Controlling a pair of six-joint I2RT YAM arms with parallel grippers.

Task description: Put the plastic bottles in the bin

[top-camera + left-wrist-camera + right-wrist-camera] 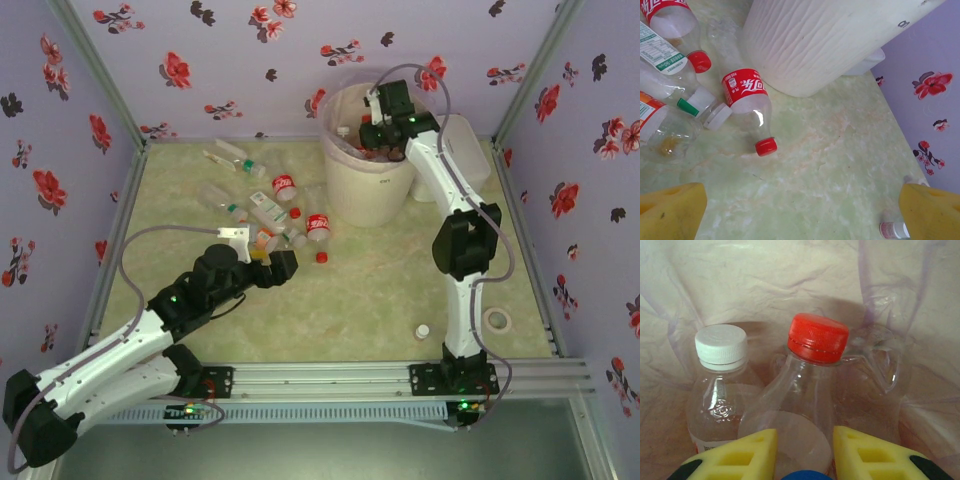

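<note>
Plastic bottles (285,186): strewn on bench (380,290) beside bin (365,195)
Right jaws: clamped on blue-capped bottle (807,385) inside bin
Left jaws: wide apart

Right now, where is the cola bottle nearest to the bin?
In the left wrist view the cola bottle lies on the table, left of centre, close beside the bin.

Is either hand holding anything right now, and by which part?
The right hand grips a blue-capped bottle by its cap end, inside the bin. The left hand is open and holds nothing.
</note>
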